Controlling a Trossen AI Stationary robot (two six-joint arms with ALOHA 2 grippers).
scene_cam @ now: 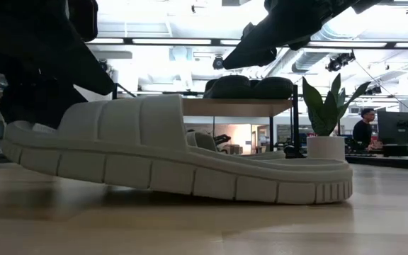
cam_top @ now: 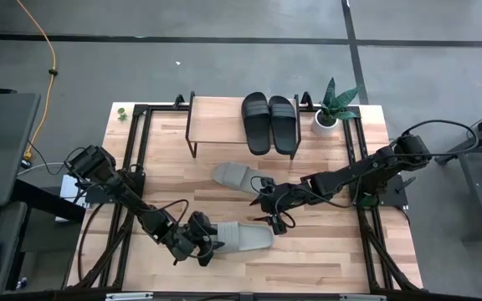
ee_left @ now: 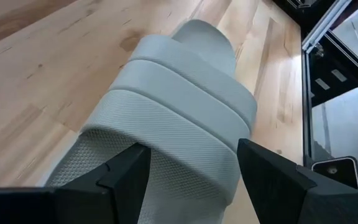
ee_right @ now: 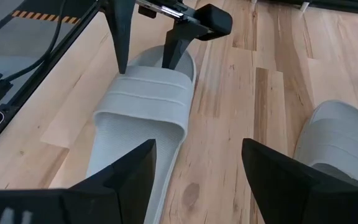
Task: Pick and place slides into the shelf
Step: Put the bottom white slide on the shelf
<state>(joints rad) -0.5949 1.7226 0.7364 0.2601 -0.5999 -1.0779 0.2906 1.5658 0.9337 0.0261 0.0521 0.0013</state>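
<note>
While plant (cam_top: 333, 107) flanks shelf (cam_top: 216, 113) | left gripper (cam_top: 210, 248) is open at grey slide (cam_top: 243, 237)

Potted plant (cam_top: 331, 109) at the table's (cam_top: 325, 242) far edge — yellow cable (cam_top: 44, 50) on floor.

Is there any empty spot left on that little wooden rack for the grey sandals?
Yes. The shelf is bare on its left half; the two black slides fill the right half, beside the plant. The table's middle is crowded: two grey slides, the left end effector around one, and the right end effector open over the other.
</note>
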